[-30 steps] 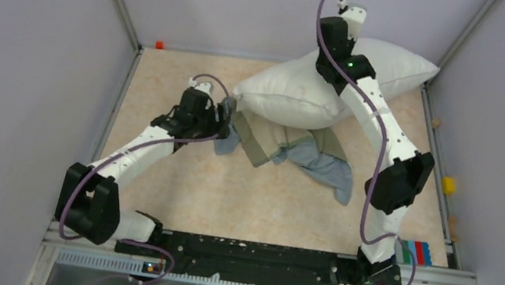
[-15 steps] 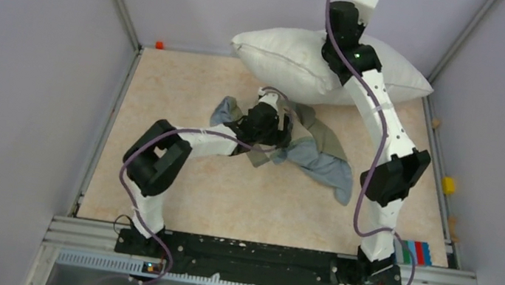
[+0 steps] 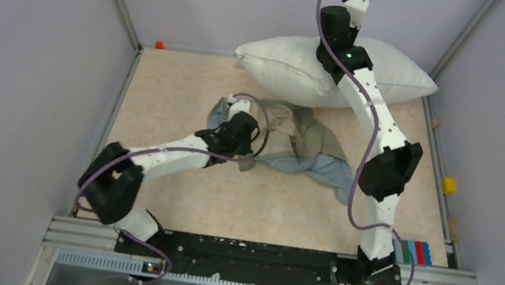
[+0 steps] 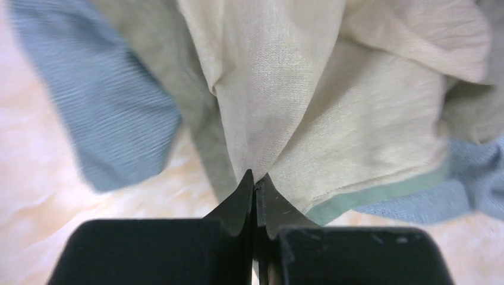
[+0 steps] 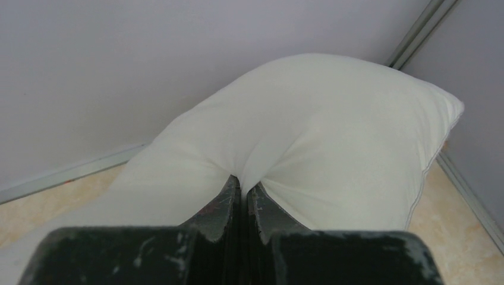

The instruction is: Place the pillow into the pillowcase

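Top view: 2 arms reach over a beige table (image 3: 182, 88). The white pillow (image 3: 283, 61) is at the far edge, by the back wall. The grey-blue pillowcase (image 3: 309, 139) sits crumpled mid-table, just in front of the pillow, w/ a paler inner side turned up. The L arm (image 3: 173, 155) reaches to the case's near-left part. The R arm (image 3: 373, 115) reaches over the pillow's middle. Both pincers are hidden under the wrists here.

L wrist view, a close-up the top view lacks: the left gripper (image 4: 255, 178) is clenched, tips meeting on a fold of the pillowcase's cream inner cloth. Blue outer cloth shows on both sides, w/ a green hem edge.

R wrist view: the right gripper (image 5: 243, 184) is clenched on a pinch of pillow fabric, which puckers at the tips. The pillow bulges on both sides, w/ the wall behind it.
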`<state>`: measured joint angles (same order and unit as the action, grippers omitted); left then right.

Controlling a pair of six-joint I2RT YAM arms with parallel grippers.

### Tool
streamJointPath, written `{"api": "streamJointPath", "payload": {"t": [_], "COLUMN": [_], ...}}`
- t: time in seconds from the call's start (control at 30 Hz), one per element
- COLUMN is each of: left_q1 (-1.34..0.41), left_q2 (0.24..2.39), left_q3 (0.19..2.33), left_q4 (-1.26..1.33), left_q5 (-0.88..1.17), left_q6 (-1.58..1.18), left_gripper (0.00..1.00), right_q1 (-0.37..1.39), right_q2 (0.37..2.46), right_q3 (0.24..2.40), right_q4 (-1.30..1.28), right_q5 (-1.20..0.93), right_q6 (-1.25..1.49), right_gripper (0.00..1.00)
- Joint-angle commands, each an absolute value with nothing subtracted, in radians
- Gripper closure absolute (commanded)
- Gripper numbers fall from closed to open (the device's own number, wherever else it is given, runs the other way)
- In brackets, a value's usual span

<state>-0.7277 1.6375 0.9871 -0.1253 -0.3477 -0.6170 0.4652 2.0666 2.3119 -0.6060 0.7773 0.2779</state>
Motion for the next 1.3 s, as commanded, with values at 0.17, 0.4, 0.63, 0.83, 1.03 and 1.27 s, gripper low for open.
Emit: {"api": "streamJointPath", "payload": {"t": [0.17, 0.4, 0.63, 0.83, 1.03, 1.27], "left_q1": [-0.509, -0.382, -0.373, -0.365, -0.361, -0.359], "left_q2": [1.001, 0.957, 1.011, 1.013, 0.996, 0.975], "left_q3": [0.905, 1.01, 1.058, 1.083, 1.122, 1.166], "left_q4": [-0.557, -0.621, -0.592, -0.595, -0.624, -0.659], "left_q5": [-0.425, -0.393, -0.367, -0.359, -0.375, -0.4], "left_q6": [-0.494, -0.435, -0.4, -0.374, -0.349, -0.339], "left_gripper": [1.0, 1.0, 1.0, 1.0, 1.0, 1.0], "right_q1": [0.429, 0.454, 0.595, 0.841, 1.054, 1.067], "right_q2": [2.285, 2.254, 1.828, 1.566, 1.609, 1.849], "right_q3": [2.401, 2.31, 1.853, 1.447, 1.294, 1.358], "right_q4": [-0.521, -0.665, -0.617, -0.519, -0.334, -0.197], "right_q5": [0.87, 0.56, 0.535, 0.512, 0.45, 0.414], "right_q6": [0.239, 0.299, 0.288, 0.293, 0.28, 0.242], "right_gripper": [1.0, 0.64, 0.13, 0.15, 0.16, 0.23]}}
